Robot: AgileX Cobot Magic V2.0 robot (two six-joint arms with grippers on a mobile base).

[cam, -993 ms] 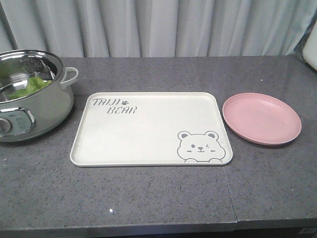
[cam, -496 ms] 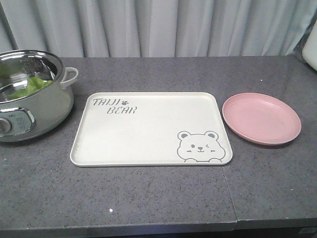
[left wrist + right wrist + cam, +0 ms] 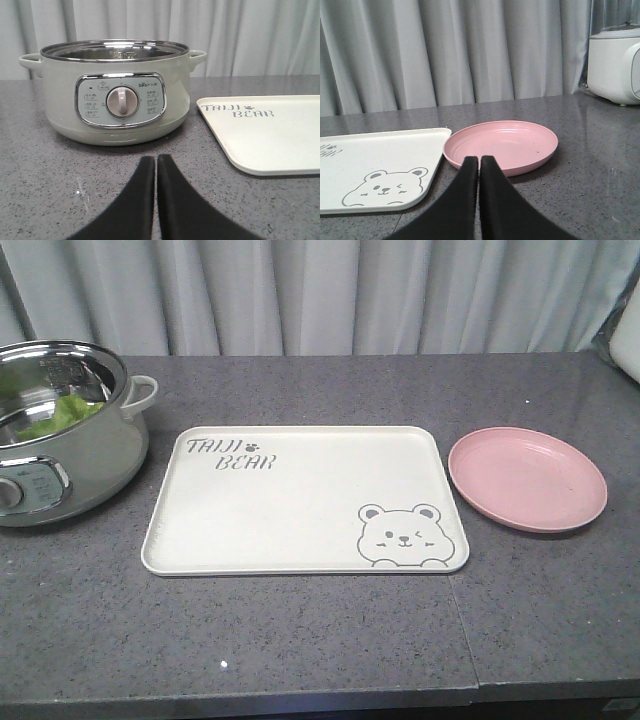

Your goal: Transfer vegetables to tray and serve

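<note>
The large cream rectangular plastic tray [image 3: 270, 135], ahead and right of the left jaws, bears grey lettering "TAIJI BEAR" (with a paw print after "TAIJI"). The pale-green round electric cooker [image 3: 60, 100], straight ahead of them, shows "Bear" above its dial; its other labels are illegible.

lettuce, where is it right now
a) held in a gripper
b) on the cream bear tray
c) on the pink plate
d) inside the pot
D: the green lettuce lies inside the pot. Nothing lies on the tray or the pink plate, and the left gripper and right gripper are shut on nothing.
</note>
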